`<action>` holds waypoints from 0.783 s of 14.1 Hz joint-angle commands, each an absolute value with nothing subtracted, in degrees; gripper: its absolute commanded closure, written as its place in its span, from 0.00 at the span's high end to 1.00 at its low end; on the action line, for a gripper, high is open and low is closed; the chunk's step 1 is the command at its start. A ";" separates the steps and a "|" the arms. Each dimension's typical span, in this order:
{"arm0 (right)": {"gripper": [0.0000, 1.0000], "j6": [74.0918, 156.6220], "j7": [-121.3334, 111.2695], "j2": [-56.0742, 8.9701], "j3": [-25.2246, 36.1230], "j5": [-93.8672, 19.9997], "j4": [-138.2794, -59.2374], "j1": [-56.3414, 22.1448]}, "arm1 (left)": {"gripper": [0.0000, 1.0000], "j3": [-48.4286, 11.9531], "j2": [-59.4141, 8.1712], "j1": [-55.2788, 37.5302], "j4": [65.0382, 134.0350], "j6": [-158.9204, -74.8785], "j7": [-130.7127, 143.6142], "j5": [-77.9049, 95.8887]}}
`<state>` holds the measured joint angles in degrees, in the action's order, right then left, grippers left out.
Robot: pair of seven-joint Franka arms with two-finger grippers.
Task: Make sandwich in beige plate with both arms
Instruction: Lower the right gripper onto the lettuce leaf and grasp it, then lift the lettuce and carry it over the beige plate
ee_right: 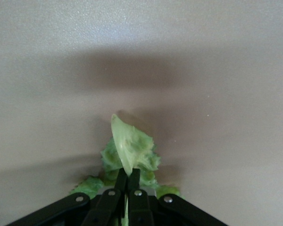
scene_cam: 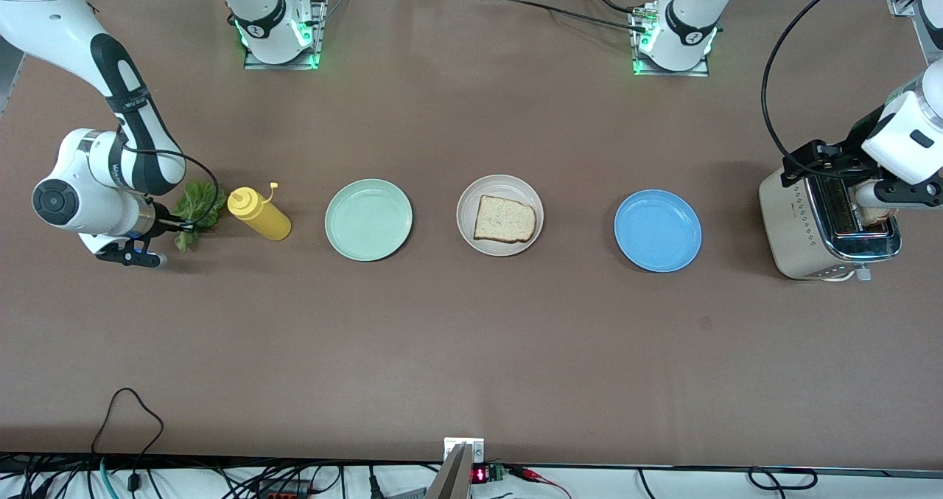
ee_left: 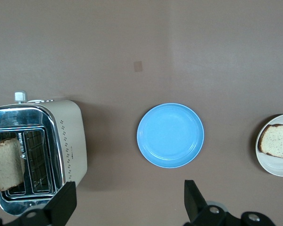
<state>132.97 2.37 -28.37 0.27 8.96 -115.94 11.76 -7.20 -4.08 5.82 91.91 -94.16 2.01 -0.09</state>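
Note:
My right gripper (scene_cam: 184,225) is shut on a ruffled green lettuce leaf (scene_cam: 197,203) low over the table at the right arm's end, beside a yellow bottle. In the right wrist view the fingertips (ee_right: 128,173) pinch the leaf (ee_right: 129,146). The beige plate (scene_cam: 464,206) sits mid-table with one bread slice (scene_cam: 505,220) on it; both show in the left wrist view, plate (ee_left: 266,162) and slice (ee_left: 279,141). My left gripper (scene_cam: 895,195) is open and empty (ee_left: 128,202) over the toaster (scene_cam: 803,219), where a second bread slice (ee_left: 7,164) stands in a slot.
A yellow squeeze bottle (scene_cam: 258,214) lies on its side between the lettuce and a mint green plate (scene_cam: 368,219). A blue plate (scene_cam: 657,231) sits between the beige plate and the toaster (ee_left: 70,141). Cables hang along the table edge nearest the front camera.

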 commanded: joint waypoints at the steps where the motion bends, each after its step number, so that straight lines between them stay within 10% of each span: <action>1: 0.00 132.54 0.63 -26.47 0.09 9.93 -115.22 11.78 | 1.00 -7.29 -2.90 5.98 93.16 -94.22 2.64 -0.62; 11: 0.00 109.72 -7.12 -10.21 -0.35 3.62 -110.14 11.43 | 1.00 -7.29 -2.81 5.89 92.90 -92.73 2.64 -0.70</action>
